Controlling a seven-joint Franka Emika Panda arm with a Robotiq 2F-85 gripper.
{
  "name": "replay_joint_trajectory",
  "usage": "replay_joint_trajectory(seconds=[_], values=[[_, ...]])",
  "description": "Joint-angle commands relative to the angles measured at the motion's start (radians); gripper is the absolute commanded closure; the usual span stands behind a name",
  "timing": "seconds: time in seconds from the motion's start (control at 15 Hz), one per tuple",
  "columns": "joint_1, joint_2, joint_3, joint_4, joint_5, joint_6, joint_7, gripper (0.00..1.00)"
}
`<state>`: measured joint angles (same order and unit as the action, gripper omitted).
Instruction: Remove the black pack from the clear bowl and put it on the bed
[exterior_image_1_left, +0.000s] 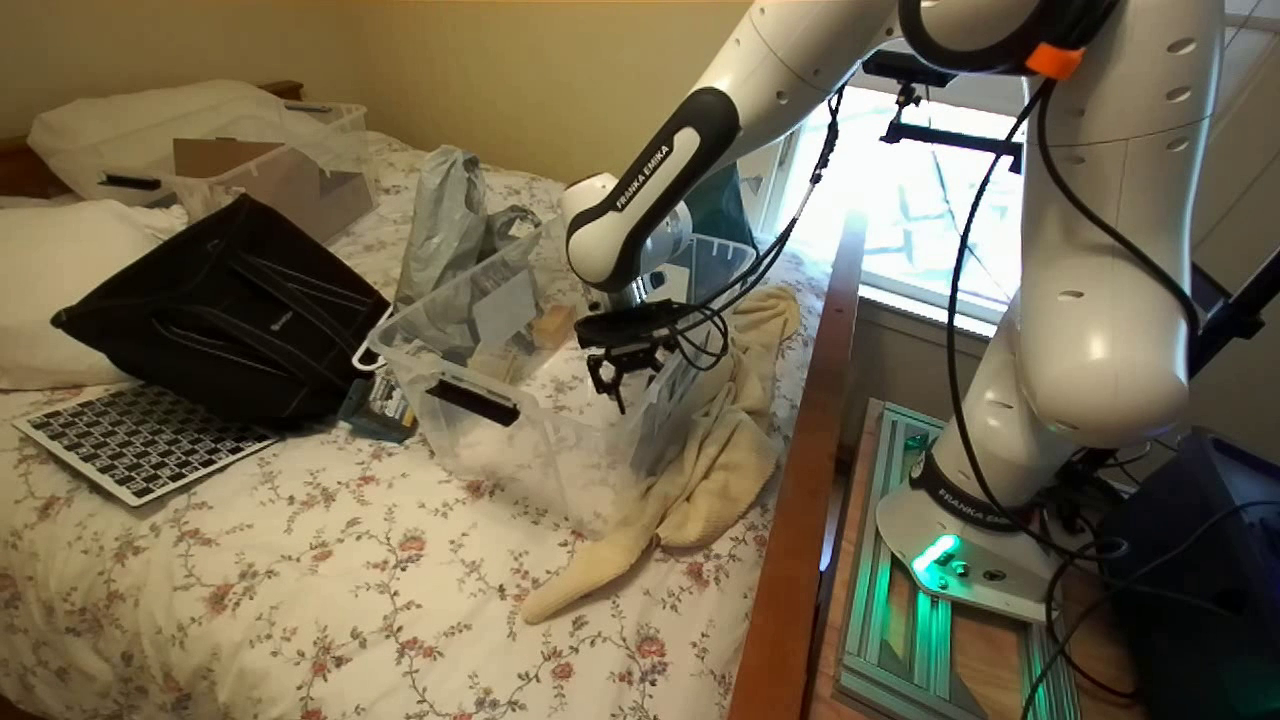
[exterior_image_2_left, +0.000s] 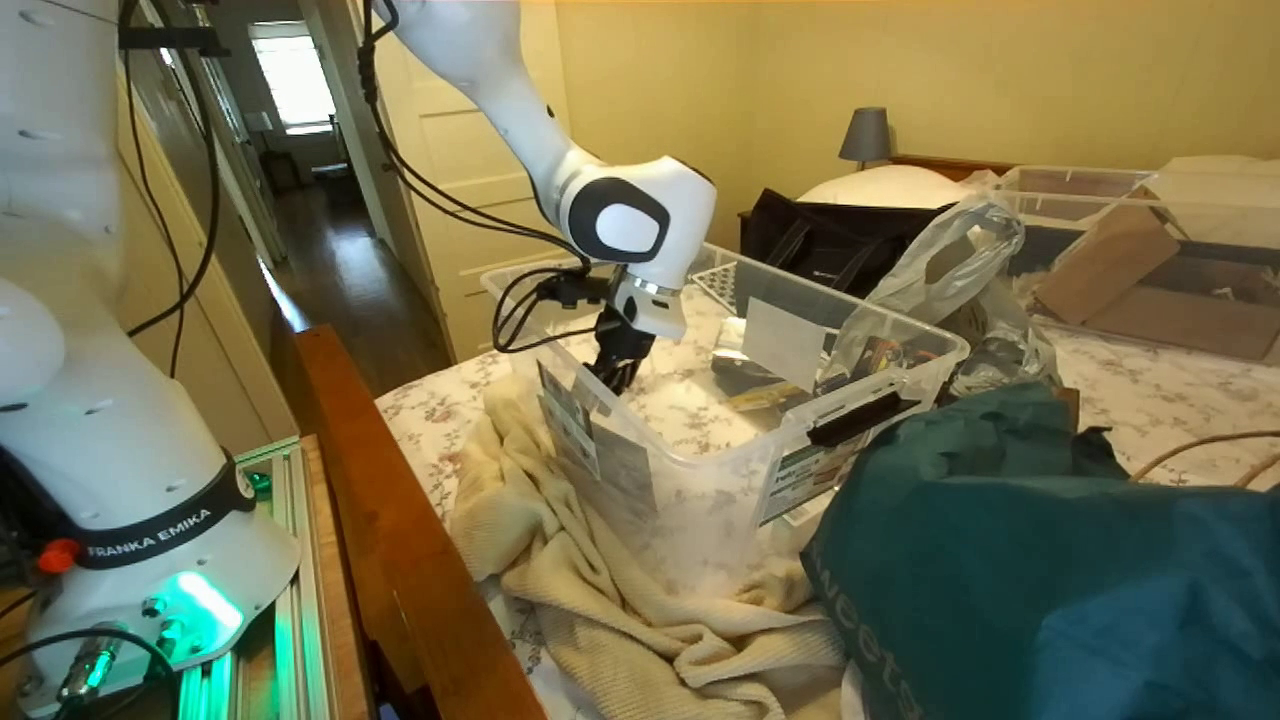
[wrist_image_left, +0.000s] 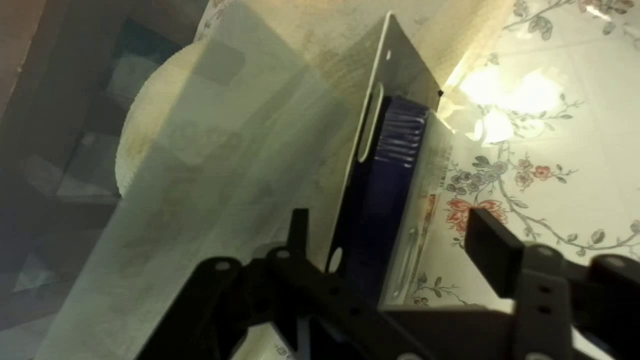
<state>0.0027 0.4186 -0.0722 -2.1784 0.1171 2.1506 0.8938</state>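
We've got the tool (wrist_image_left: 389, 225) at a side wall of the clear bowl (exterior_image_2_left: 705, 510), fingers (wrist_image_left: 492, 250) spread wide, nothing gripped. Wrist view: black pack (wrist_image_left: 382, 205) on edge in the bowl, between the fingers.

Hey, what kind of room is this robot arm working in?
Most likely a bedroom in a home: the flower-print bed, a white pillow on it and a grey lamp all suggest so.
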Motion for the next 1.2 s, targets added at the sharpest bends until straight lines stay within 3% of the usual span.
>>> replay_joint_trajectory(seconds=[0.0, 0.47, 1.13], values=[[-0.002, 0.026, -0.003, 0.034, 0.035, -0.023, -0.023, 0.50], [-0.001, 0.033, -0.004, 0.048, 0.039, -0.026, -0.022, 0.95], [-0.018, 0.029, 0.006, 0.048, 0.110, 0.030, -0.052, 0.93]])
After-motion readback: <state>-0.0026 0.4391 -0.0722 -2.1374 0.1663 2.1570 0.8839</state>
